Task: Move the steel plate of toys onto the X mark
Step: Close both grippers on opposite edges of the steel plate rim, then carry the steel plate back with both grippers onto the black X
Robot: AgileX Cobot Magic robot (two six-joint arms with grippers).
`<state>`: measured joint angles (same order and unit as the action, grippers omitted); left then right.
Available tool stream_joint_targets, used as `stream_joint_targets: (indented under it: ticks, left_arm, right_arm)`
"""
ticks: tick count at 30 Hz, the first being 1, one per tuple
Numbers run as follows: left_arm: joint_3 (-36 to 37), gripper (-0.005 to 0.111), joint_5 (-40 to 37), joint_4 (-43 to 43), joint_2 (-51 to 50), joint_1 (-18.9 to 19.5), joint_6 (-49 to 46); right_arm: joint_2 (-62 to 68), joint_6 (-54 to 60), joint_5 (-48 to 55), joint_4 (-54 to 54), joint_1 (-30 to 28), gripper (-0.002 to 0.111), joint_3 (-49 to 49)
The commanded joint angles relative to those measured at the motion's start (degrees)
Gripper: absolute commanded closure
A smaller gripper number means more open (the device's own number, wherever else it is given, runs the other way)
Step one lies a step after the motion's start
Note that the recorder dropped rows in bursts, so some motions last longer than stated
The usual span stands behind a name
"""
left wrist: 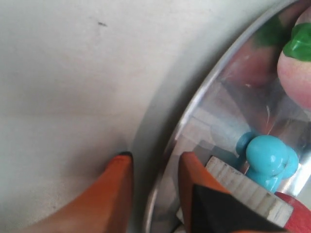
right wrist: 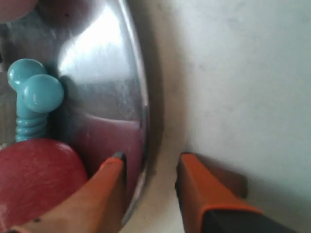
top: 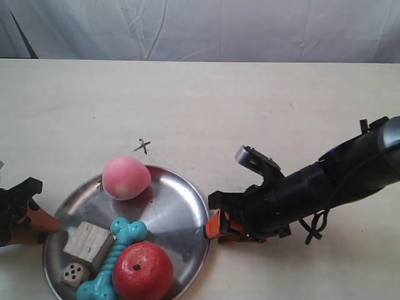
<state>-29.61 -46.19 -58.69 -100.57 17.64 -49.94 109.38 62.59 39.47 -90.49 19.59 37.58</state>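
The steel plate (top: 169, 206) rests on the cream table, holding a pink ball (top: 125, 177), a red apple-like ball (top: 142, 270), a teal bone (top: 115, 256), a wooden cube (top: 88, 241) and a die (top: 74, 273). The X mark (top: 142, 146) lies just beyond the plate's far rim, uncovered. My left gripper (left wrist: 155, 158) is open and straddles the rim (left wrist: 204, 92) beside the cube (left wrist: 248, 191); it is the arm at the exterior view's left (top: 44, 222). My right gripper (right wrist: 150, 158) is open astride the opposite rim (right wrist: 141, 111), one finger inside near the apple (right wrist: 34, 170).
A grey-white cloth backdrop (top: 200, 28) hangs behind the table's far edge. The right arm's dark body (top: 312, 187) stretches across the table towards the exterior view's right edge. The plate's near rim runs out of the bottom of the exterior view.
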Motion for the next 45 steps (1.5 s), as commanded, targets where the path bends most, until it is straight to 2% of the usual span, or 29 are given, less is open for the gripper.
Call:
stream_joint_targets:
  ticks: [1,4,10,21,32,38,42,45]
  left_arm:
    - [-0.01,0.074,1.29,0.16,-0.33,-0.15,-0.17]
    - [-0.01,0.080,1.29,0.16,-0.33,-0.15,-0.17]
    - [-0.01,0.107,0.78,-0.32,-0.33,-0.15,-0.17]
    - [-1.36,0.107,-5.21,-5.55,-0.33,-0.15,-2.28]
    - [-6.98,0.107,-5.45,-8.27,-0.33,-0.15,-1.16]
    - [-13.85,0.107,-4.97,-9.04,-0.33,-0.26,2.08]
    - [-19.95,0.107,-2.84,-9.04,-1.29,-3.08,3.91]
    - [-25.23,0.107,-1.27,-8.65,-4.51,-6.63,5.04]
  right_arm:
    - [0.73,0.80,-3.40,0.27,3.58,0.083,1.53]
    - [0.85,0.80,-4.24,0.32,4.89,0.095,2.19]
    - [1.15,0.57,-3.87,1.66,5.18,0.109,3.29]
    - [1.15,-1.93,-2.86,2.92,5.06,0.109,4.41]
    - [1.15,-22.57,-2.26,23.04,5.06,0.109,16.27]
    - [4.01,-34.77,0.06,34.47,4.84,0.109,26.48]
    - [8.50,-39.56,4.77,38.31,3.83,0.109,34.67]
    - [11.58,-42.32,6.92,39.69,2.97,0.109,39.66]
